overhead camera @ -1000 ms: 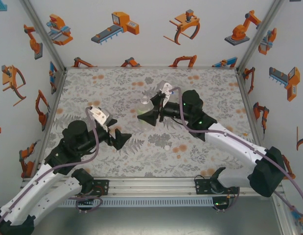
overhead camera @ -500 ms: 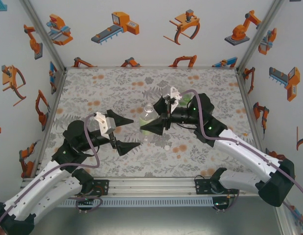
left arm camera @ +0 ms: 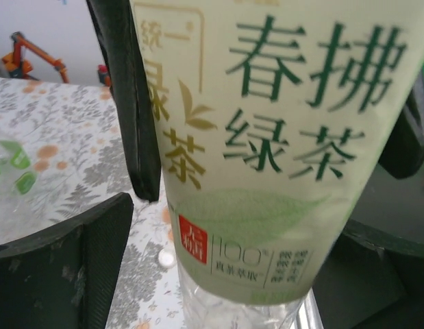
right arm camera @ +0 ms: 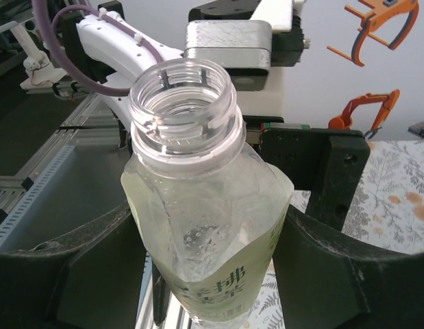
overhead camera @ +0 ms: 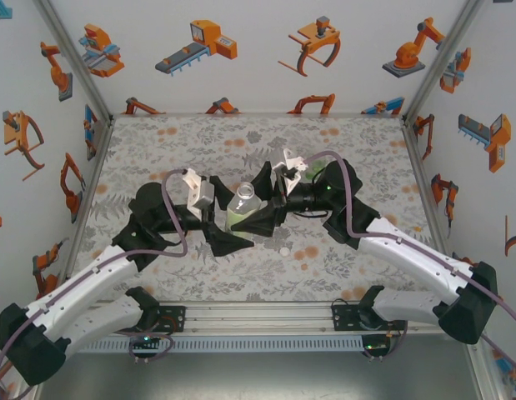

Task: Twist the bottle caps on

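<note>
Right end effector point(right arm camera: 208, 253) first: you have it closed on the bottle point(overhead camera: 239, 210). Its two fingers point(right arm camera: 68, 267) press the crumpled sides just below the shoulder, one on each side. The neck point(right arm camera: 184, 103) stands open above them, threads bare and mouth uncovered. From the top camera the bottle sits at the middle of the bench point(overhead camera: 157, 150), leaning with its mouth toward the far side. It is held between the two arms.

Your left end effector point(left arm camera: 218, 274) is open and straddles the same bottle lower down. The far-side finger point(left arm camera: 61, 271) stands apart from the plastic, with a strip of flowered bench showing in the gap. The other finger sits close against the bottle's near flank (whether it touches I cannot tell). The pale green label point(left arm camera: 280, 137), printed with dark green characters, lies right in front of that wrist camera, and clear plastic shows below its lower edge. A black bar crosses the label's left edge (whose part it is I cannot tell from there).

Further out, one small whitish cap point(overhead camera: 284, 248) lies on the bench just nearer to you than the bottle. It is beside the right arm and touches neither end effector. The cap is not on the bottle.
</note>
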